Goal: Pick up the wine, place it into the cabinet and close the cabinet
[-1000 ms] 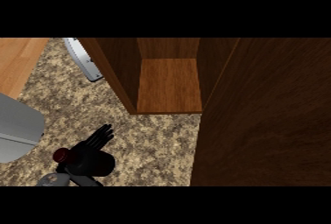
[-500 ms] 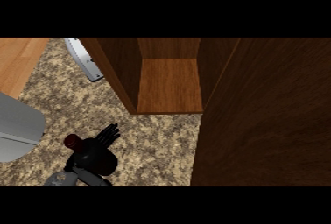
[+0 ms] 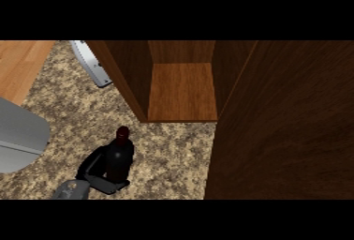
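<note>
A speckled beige-and-brown granite counter point(image 3: 76, 112) is seen from steeply above, with a strip of light wooden floor point(image 3: 21, 65) at the upper left and a rounded grey metal basin point(image 3: 17, 140) at the left edge. An open dark-wood cabinet point(image 3: 131, 75) with a lighter wooden shelf point(image 3: 181, 91) inside is shown at the top centre, and its broad dark-wood door point(image 3: 283, 126) is stood open along the right side. A silver handle-like bar point(image 3: 92, 63) is laid just beside the cabinet's left wall. A dark glass wine bottle with a red cap point(image 3: 120, 157) is held on the counter in front of the cabinet, near its opening, by a black left hand point(image 3: 100, 176) whose fingers are curled round the bottle's lower body.
</note>
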Robot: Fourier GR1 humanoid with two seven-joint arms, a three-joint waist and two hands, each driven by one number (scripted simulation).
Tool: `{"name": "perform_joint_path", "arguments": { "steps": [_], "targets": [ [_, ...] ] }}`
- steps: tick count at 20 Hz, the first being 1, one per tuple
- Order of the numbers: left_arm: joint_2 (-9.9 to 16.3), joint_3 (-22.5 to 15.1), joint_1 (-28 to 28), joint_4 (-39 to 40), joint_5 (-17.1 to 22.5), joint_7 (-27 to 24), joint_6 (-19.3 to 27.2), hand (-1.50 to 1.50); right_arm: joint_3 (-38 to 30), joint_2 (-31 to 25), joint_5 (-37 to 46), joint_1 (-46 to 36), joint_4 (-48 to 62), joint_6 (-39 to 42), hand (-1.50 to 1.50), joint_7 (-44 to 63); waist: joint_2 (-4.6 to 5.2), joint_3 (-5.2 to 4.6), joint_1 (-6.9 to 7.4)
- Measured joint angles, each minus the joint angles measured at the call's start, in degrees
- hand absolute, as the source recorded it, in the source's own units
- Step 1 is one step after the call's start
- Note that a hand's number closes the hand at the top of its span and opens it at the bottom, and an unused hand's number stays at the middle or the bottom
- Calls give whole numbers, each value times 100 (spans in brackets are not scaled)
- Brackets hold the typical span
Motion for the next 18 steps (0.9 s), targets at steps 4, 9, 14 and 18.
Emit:
{"name": "perform_joint_path", "arguments": {
  "steps": [4,9,14,18],
  "targets": [
    [-30,-45,-22,-53,163,222,-181,150,34,28,5,-64,20,-38,-150,80,2,-12,12],
    [-238,237,5,-70,565,350,133,150,-56,8,-27,17,11,26,-150,24,1,-15,30],
    [-368,1287,54,9,1460,236,1119,150,-96,11,-16,69,23,49,-150,-45,-5,-14,79],
    [-430,1708,-14,29,1803,-1,1418,150,-72,29,-31,197,25,111,-150,-147,-1,-15,54]
  ]
}}
